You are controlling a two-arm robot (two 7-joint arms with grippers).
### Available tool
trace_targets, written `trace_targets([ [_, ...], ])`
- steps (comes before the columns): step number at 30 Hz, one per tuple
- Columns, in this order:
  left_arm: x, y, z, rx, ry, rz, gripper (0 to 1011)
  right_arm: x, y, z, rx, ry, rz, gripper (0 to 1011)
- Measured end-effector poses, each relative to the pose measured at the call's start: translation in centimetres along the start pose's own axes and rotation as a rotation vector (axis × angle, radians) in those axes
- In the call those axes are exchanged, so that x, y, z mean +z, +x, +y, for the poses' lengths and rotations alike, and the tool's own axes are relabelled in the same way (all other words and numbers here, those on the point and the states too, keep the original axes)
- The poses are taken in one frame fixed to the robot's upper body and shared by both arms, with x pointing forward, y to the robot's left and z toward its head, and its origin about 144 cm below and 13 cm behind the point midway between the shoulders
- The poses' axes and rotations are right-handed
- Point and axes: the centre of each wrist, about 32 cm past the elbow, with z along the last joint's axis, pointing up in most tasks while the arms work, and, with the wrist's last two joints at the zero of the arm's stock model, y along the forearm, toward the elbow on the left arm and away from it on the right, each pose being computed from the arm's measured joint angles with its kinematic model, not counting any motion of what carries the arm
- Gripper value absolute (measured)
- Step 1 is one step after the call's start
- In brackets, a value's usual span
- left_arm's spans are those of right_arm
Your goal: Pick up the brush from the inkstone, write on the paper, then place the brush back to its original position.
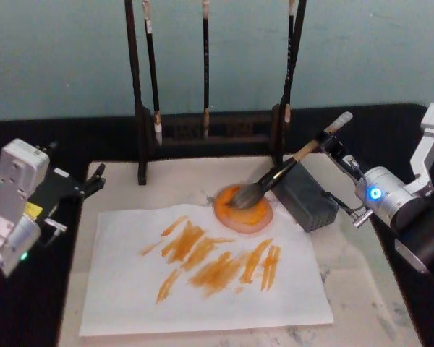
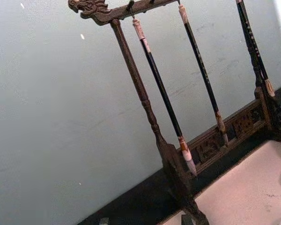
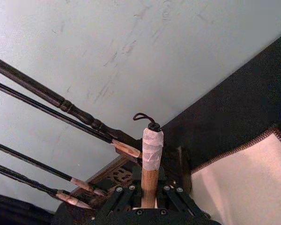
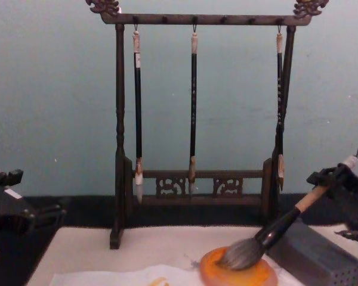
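Your right gripper (image 1: 331,142) pinches the brush (image 1: 286,172), tuft on the inkstone (image 1: 244,210); release only once the handle rests.

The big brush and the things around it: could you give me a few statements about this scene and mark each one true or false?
1. The big brush has its bristles in the orange inkstone. True.
2. The right pincer holds the big brush near the wrapped end of its handle. True.
3. The paper is blank. False: it bears many orange strokes.
4. The left pincer is gripping one of the thin brushes. False: it is at the left edge of the mat, holding nothing.
5. Three thin brushes hang from the wooden rack. True.
6. The grey perforated block is left of the inkstone. False: it is on the right.
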Motion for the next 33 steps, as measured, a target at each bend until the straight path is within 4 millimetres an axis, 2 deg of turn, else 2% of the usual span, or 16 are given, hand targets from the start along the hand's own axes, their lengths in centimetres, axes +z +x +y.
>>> trace_targets([
  [33,0.00,0.00,0.00,0.000,0.000,0.000,1001,0.13,0.09,0.25,0.004,0.001,-0.021,177],
])
